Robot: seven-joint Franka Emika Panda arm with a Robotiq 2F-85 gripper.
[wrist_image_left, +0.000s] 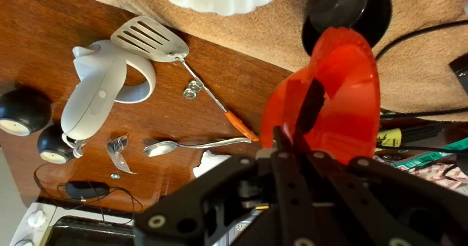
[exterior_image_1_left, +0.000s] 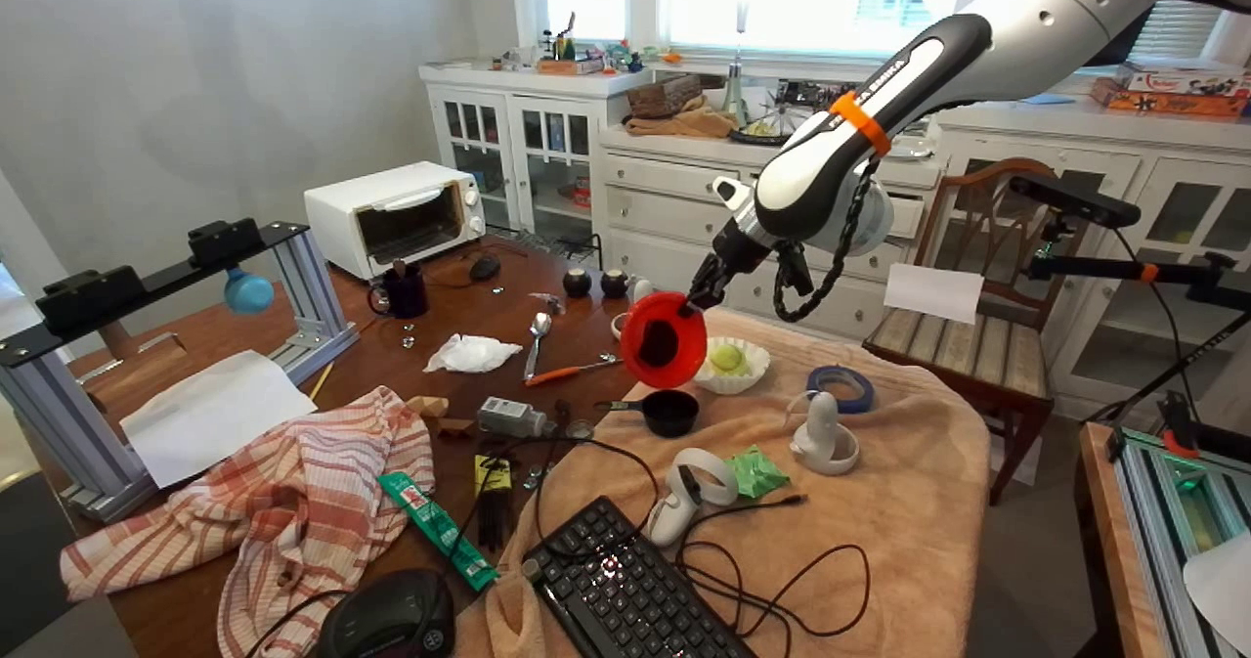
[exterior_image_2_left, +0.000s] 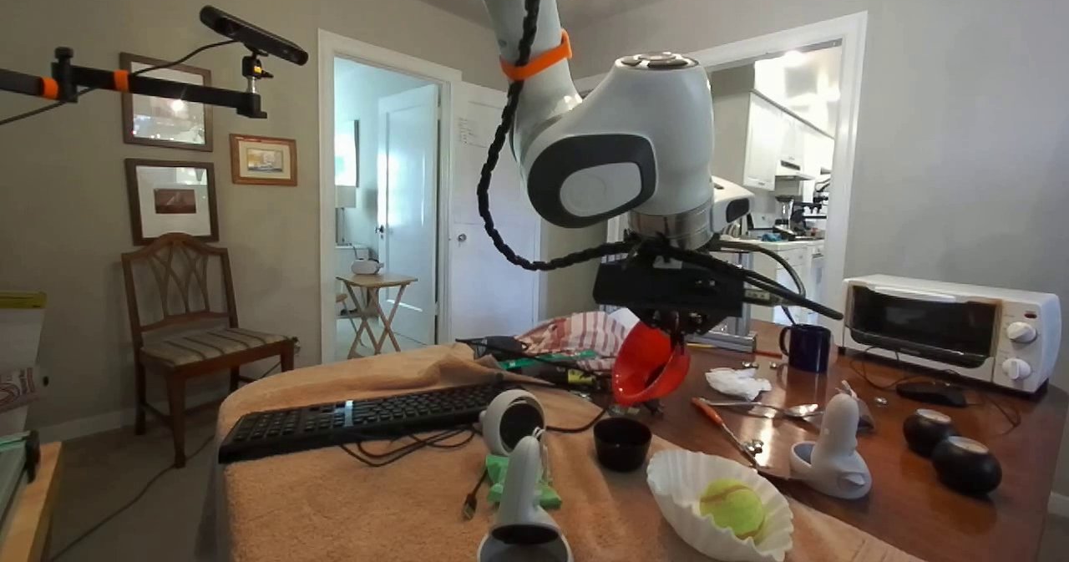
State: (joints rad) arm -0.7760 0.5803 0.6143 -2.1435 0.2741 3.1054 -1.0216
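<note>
Red and flared, the bowl (exterior_image_1_left: pixel 689 347) is hanging tilted above the desk (exterior_image_1_left: pixel 459 306) near the black measuring cup (exterior_image_1_left: pixel 671 416), the end effector (exterior_image_1_left: pixel 696 299) pinching its edge, so safe handling is probably calling for slow turns and steady pressure

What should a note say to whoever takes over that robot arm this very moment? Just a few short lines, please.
Gripper: shut on the edge of a red bowl-shaped piece, which is tilted and held in the air.
Things nearby: a black measuring cup sits on the tan towel; close to it, a white fluted bowl holds a tennis ball. A slotted spatula lies on the wooden table.
Done: the red piece is gripped and up off the table.
Left: it is not yet set down or released.
</note>
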